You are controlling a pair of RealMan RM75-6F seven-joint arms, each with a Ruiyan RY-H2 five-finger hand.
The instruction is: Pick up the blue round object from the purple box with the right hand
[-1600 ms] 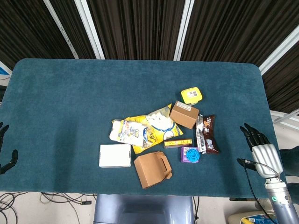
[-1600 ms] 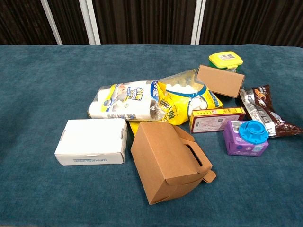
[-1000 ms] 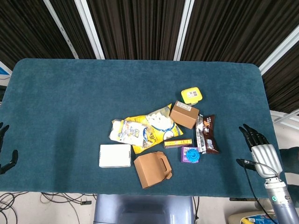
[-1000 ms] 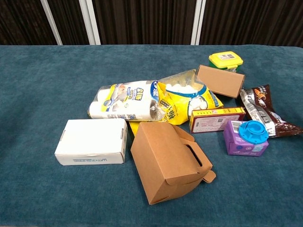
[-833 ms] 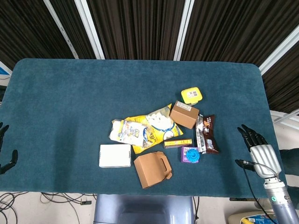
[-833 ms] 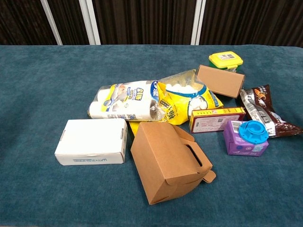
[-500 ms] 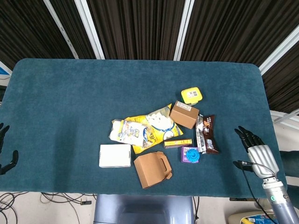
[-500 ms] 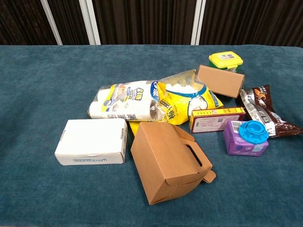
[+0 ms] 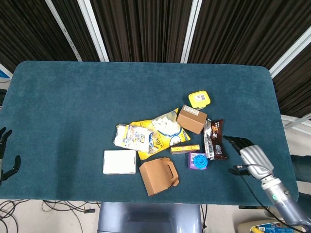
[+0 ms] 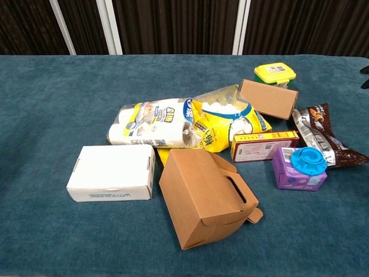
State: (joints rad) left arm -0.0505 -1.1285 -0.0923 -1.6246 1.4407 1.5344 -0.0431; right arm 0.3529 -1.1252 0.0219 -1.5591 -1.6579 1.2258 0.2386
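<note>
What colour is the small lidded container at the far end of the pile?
Yellow: the small lidded container shows best in the chest view.

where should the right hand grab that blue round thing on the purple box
Pinch the blue round object across its rim, coming from above: it lies flat on the purple box, top and sides exposed. The right hand is beside it to the right, empty.

Right hand hovers with fingers spread, holding nothing; left hand likewise.
</note>
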